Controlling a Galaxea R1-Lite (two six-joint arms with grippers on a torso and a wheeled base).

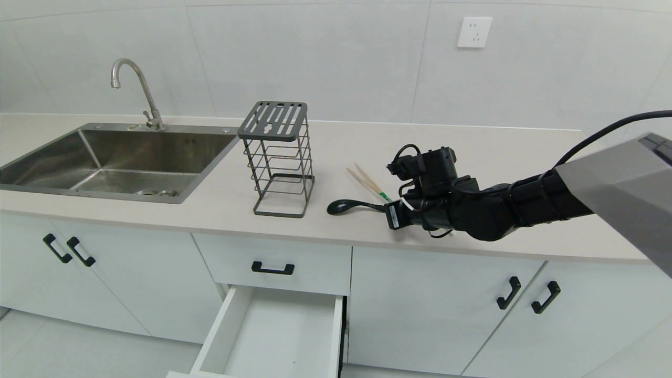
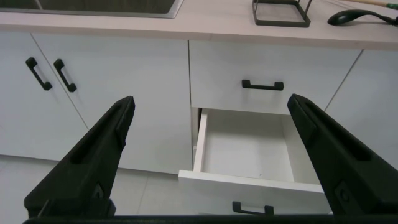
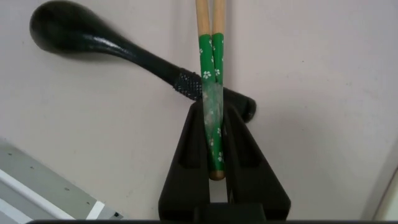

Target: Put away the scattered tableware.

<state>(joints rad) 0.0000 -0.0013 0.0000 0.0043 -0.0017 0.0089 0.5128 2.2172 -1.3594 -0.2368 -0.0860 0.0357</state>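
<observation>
A: Progress?
B: Right claw (image 3: 214, 118) clamped on chopsticks (image 3: 210, 56) on the worktop (image 1: 499, 157), right of rack (image 1: 278, 157); spoon (image 1: 341, 207) beside them; left claw (image 2: 211, 102) spread wide, holding nothing, near open drawer (image 1: 273, 336); nothing stowed.

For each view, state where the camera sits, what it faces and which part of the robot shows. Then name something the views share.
Head view: on the head, facing forward and down at counter, sink and rack; right arm shows.
Left wrist view: on the left wrist, facing the open drawer; left gripper shows, open.
Right wrist view: on the right wrist, facing down; right gripper shows, shut on chopsticks.
Shared: all three show the black spoon.
</observation>
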